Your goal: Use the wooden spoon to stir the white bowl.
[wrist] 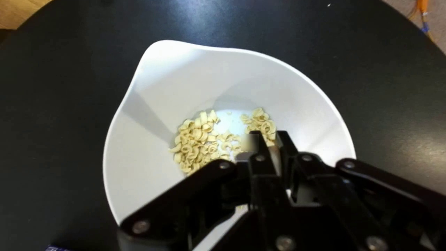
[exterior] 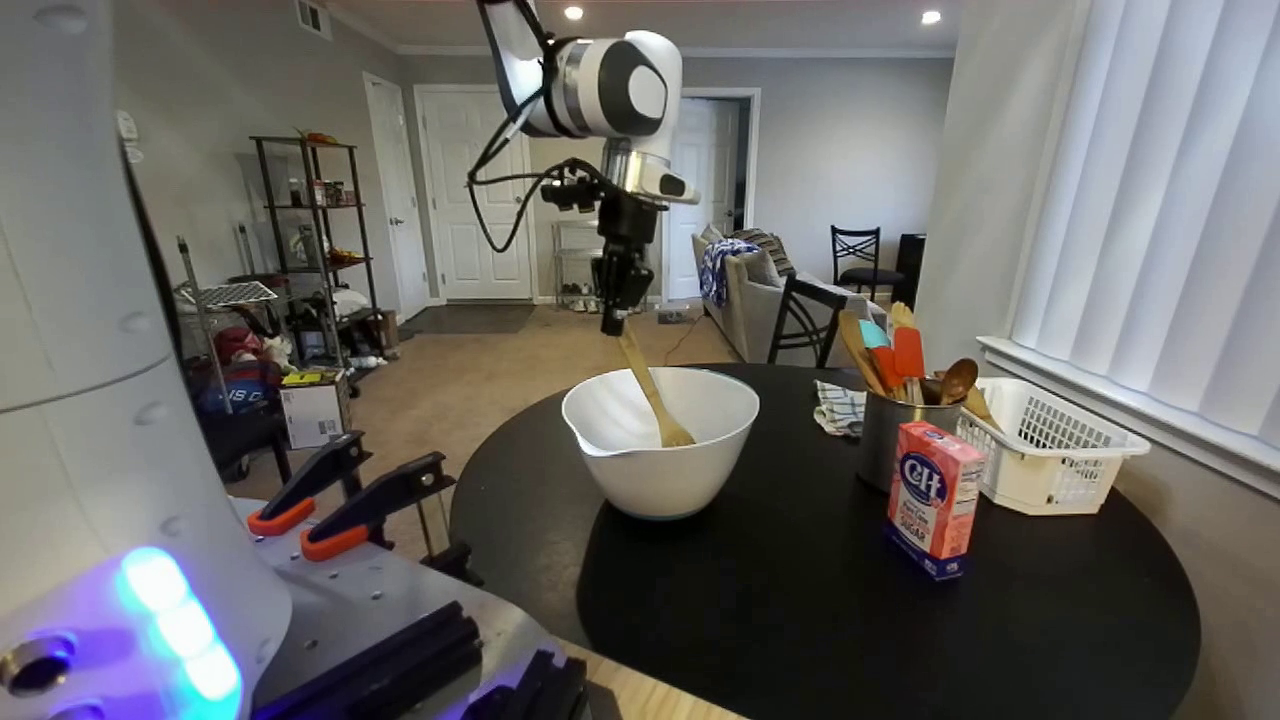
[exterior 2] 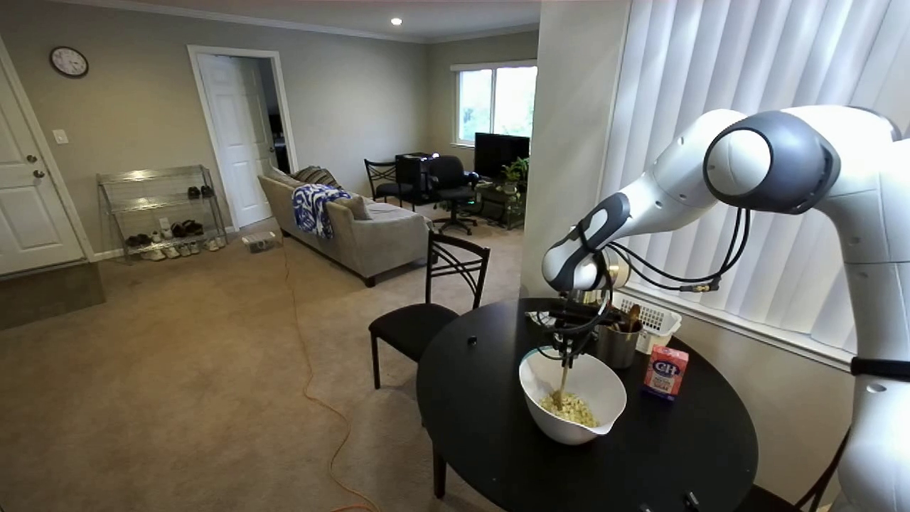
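Leaning inside the white bowl, the wooden spoon is held by the upper part of its handle between the fingers of the gripper, which are closed tightly on it. Its lower end is set among pale curled pieces, by which part of the bowl's floor is covered. The bowl is seated upright on a round black table, from whose smooth surface patches of light are reflected. On the same table a pink sugar box is stood upright, just beside a metal canister filled with utensils. A white basket is placed next to the canister, near the white vertical blinds, and a checked cloth is laid nearby. A black chair is placed at the table. Farther out, the room is floored with tan carpet; a grey sofa is draped with a blue and white throw, shoes are lined up on a wire rack, and a round clock is hung on the wall.
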